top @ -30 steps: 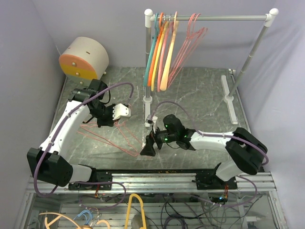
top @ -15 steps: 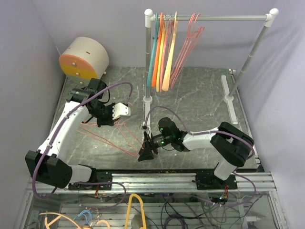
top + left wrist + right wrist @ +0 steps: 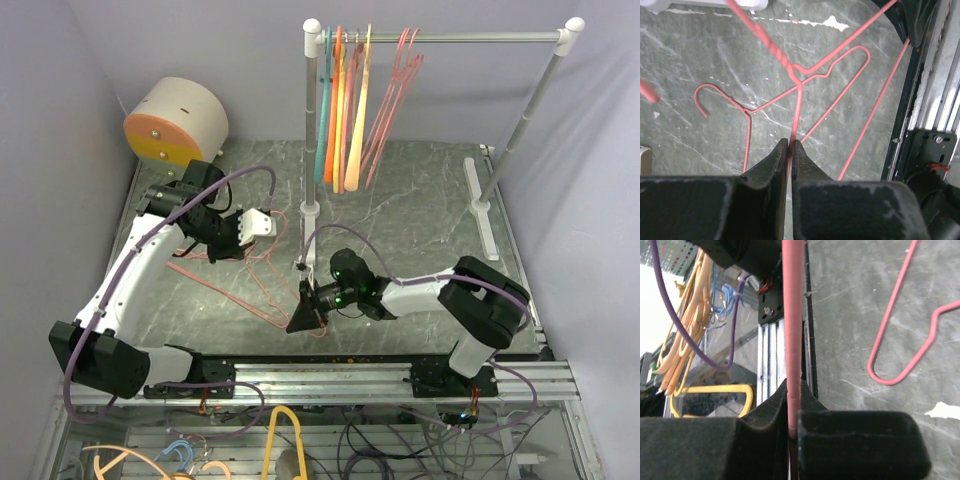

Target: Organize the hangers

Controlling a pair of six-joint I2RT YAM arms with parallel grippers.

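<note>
On the silver rail [image 3: 470, 37] hang teal, orange, peach and yellow plastic hangers [image 3: 340, 110] and some pink wire ones [image 3: 390, 100]. A tangle of pink wire hangers [image 3: 232, 283] lies on the table in front of the left arm. My left gripper [image 3: 260, 232] [image 3: 790, 142] is shut on a pink wire below a twisted neck [image 3: 782, 57], which stands raised off the table. Another pink hanger [image 3: 747, 117] lies flat beneath it. My right gripper [image 3: 304, 317] [image 3: 792, 382] is shut on a pink wire at the tangle's near right end. Whether both hold the same hanger I cannot tell.
A round beige drum with an orange face [image 3: 175, 125] stands at the back left. The rail's left post [image 3: 308, 140] rises just behind the right gripper, and its right foot [image 3: 482, 205] lies at the right. The metal base rail [image 3: 330, 378] borders the near edge.
My right gripper has closed on the pink wire and shifted slightly left. My left gripper has moved a little right and back with its wire. The hung hangers have swung straighter.
</note>
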